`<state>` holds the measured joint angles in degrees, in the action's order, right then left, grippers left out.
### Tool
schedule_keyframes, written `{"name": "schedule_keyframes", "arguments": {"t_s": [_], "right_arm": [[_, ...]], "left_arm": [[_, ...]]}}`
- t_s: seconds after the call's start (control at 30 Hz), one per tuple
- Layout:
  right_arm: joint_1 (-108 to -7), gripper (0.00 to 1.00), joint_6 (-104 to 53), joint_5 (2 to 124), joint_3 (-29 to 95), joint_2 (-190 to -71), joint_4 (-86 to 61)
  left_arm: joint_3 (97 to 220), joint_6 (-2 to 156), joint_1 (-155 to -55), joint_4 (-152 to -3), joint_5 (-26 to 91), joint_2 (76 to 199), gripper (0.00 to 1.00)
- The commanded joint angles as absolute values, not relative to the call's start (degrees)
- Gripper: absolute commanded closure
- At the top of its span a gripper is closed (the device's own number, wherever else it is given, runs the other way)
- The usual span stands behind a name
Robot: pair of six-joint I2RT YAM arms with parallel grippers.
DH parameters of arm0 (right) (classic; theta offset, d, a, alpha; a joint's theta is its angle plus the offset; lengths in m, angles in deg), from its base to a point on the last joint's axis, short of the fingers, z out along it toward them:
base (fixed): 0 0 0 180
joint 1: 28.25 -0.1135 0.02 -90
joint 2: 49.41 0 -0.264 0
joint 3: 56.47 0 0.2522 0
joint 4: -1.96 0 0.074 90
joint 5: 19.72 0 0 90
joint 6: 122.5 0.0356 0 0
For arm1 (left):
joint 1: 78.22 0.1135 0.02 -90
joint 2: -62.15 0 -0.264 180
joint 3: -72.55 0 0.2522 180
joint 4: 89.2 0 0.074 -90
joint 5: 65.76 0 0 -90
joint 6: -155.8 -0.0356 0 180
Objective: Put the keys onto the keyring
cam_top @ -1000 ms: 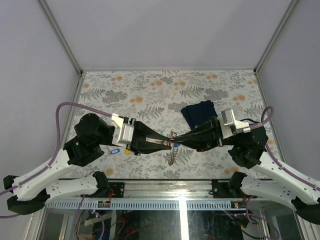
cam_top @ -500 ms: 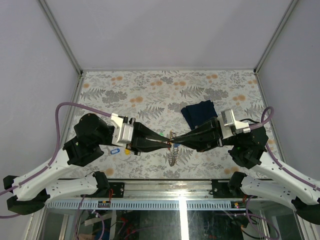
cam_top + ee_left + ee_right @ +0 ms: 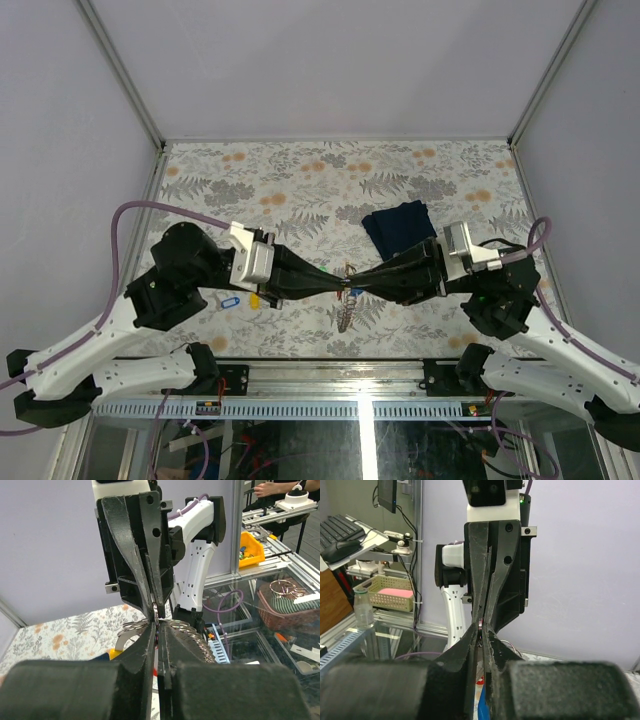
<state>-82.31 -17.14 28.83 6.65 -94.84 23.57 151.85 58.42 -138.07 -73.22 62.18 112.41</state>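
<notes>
While left and right jaws both clamp the keyring point(image 3: 345, 310), the blue key tag point(image 3: 230, 301) is unreadable.

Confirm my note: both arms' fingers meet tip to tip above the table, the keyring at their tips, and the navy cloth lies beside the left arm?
No. The navy cloth lies beside the right arm, behind its fingers, as the top external view shows. The rest holds: the fingers meet tip to tip with the keyring there.
</notes>
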Motion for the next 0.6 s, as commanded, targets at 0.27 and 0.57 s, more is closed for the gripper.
{"name": "schedule_keyframes", "arguments": {"t_s": [0.27,0.57], "right_arm": [[-82.21,0.7,-29.33,36.59,12.94,-89.42,2.01],[-82.21,0.69,-29.92,38.14,10.84,-90.17,-0.73]], "left_arm": [[172.86,51.01,-138.32,-36.7,53.59,119.83,1.0],[187.74,46.42,-138.33,-11.12,46.15,132.35,1.0]]}}
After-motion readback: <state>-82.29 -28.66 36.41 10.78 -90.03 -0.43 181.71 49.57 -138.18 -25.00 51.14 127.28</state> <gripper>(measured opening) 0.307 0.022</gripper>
